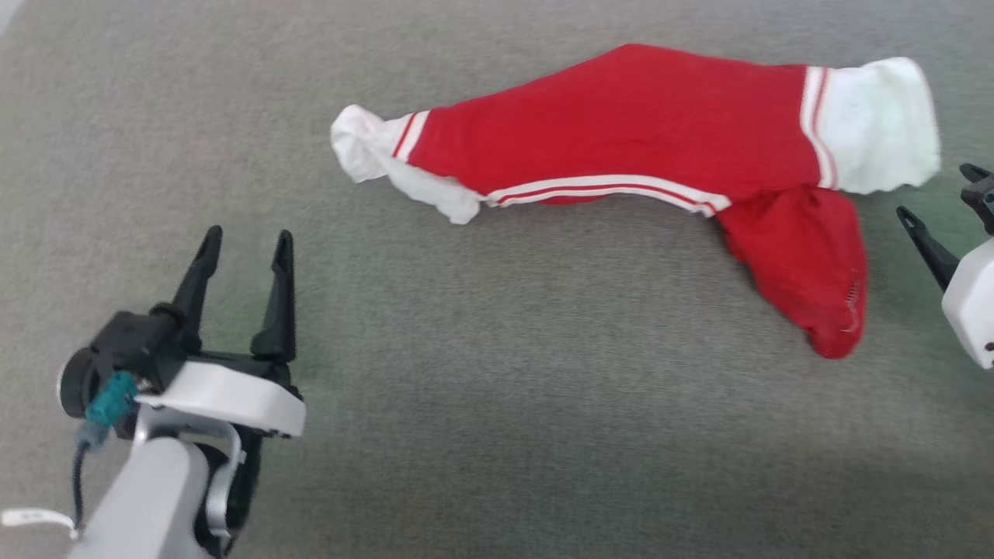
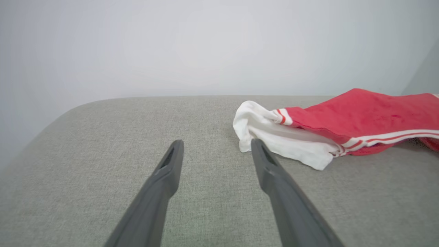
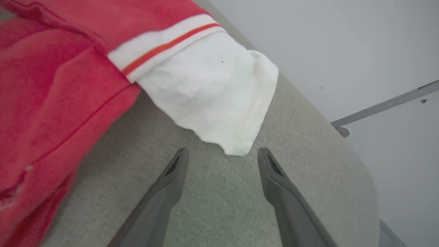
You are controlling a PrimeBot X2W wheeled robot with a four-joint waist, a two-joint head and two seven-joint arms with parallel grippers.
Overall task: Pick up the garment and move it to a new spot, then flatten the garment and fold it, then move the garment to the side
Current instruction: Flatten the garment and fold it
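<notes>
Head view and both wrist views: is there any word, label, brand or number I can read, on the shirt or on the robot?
No readable text in any view.
The garment: plain stripes, no print; a small white mark near its lower red end is too blurred to read.
The white cable tag below the left gripper: no legible writing.
</notes>
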